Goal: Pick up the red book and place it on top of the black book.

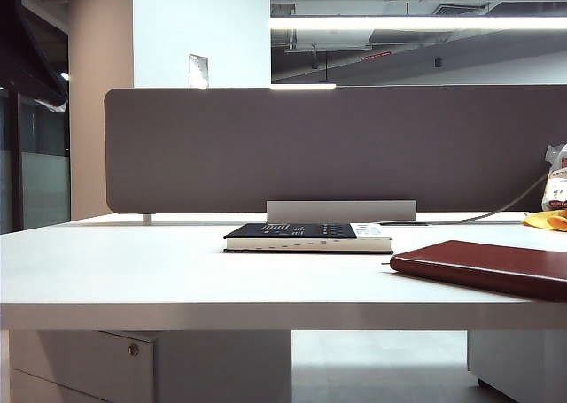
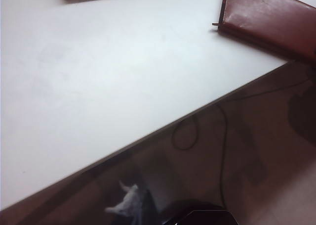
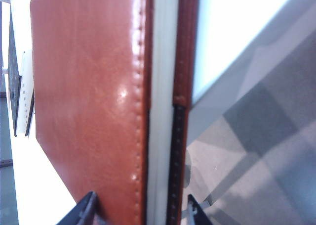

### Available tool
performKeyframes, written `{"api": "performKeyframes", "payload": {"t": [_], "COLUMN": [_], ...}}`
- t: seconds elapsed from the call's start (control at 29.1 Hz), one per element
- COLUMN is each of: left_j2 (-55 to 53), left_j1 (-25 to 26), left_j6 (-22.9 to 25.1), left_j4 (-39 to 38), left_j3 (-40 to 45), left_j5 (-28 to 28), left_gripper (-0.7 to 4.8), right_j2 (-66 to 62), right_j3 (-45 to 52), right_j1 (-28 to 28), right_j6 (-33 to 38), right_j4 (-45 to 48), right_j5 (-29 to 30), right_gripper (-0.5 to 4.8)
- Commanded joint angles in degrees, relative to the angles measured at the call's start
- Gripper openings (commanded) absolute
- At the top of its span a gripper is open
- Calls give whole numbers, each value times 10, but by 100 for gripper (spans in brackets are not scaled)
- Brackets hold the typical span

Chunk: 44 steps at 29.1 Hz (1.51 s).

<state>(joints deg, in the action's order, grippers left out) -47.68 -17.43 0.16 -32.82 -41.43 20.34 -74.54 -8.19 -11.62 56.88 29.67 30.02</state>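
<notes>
Right gripper [image 3: 140, 210] fingers [image 3: 81, 212] apart, straddling an edge; left gripper shut and empty.

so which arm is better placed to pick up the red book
Right. In the right wrist view the right tool straddles the red book's edge at the table's front edge, a fingertip on each side, not yet closed. The left wrist view only sees that book from a distance; the left tool is shut and empty.

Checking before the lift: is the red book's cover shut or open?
Shut: red book lies flat, covers together. Right gripper straddles its edge; left gripper shut and empty.
</notes>
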Motion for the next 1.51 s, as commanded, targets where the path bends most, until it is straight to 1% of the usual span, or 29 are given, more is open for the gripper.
{"api": "performKeyframes", "payload": {"t": [0.03, 0.1, 0.14, 0.17, 0.24, 0.31, 0.34, 0.38, 0.48, 0.89, 1.14, 1.24, 1.38, 1.44, 1.51], "left_j2": [1, 1, 1, 1, 1, 1, 1, 1, 1, 1, 1, 1, -1, -10, -30], "left_j1": [0, 0, 0, 0, 0, 0, 0, 0, 0, 0, 0, 0, 0, 0, 0], "left_j6": [-2, -2, -2, -2, -2, -2, -2, -2, -2, -2, -2, -2, -21, -32, -40], "left_j4": [3, 3, 3, 3, 3, 3, 3, 3, 3, 3, 9, 12, 39, 65, 87], "left_j3": [-2, -2, -2, -2, -2, -2, -2, -2, -2, -2, -2, -2, -2, -2, -2], "left_j5": [0, 0, 0, 0, 0, 0, 0, 0, 0, 0, 1, 4, 16, 31, 31], "left_gripper": [-6, -6, -6, -6, -6, -6, -6, -6, -6, -6, -6, -6, -6, -6, -6], "right_j2": [1, 1, 1, 1, 1, 1, 1, 1, 1, 2, 2, 2, 2, 2, 2], "right_j3": [-1, -1, -1, -1, -1, -1, -1, 0, -1, -1, -1, -2, -2, -2, -2], "right_j1": [0, 0, 0, 0, 0, 0, 0, 0, 0, 0, 0, 2, 2, 3, 4], "right_j6": [1, 1, 1, 1, 1, -1, -1, -2, 0, 13, 54, 64, 68, 83, 97], "right_j4": [8, 8, 8, 8, 9, 12, 13, 20, 57, 161, 246, 261, 276, 294, 314], "right_j5": [3, 4, 4, 5, 7, 13, 16, 28, 66, 138, 151, 153, 167, 166, 166], "right_gripper": [189, 138, 130, 88, 70, 39, 39, 36, 2, -1, -1, -1, -1, -1, -1]}}
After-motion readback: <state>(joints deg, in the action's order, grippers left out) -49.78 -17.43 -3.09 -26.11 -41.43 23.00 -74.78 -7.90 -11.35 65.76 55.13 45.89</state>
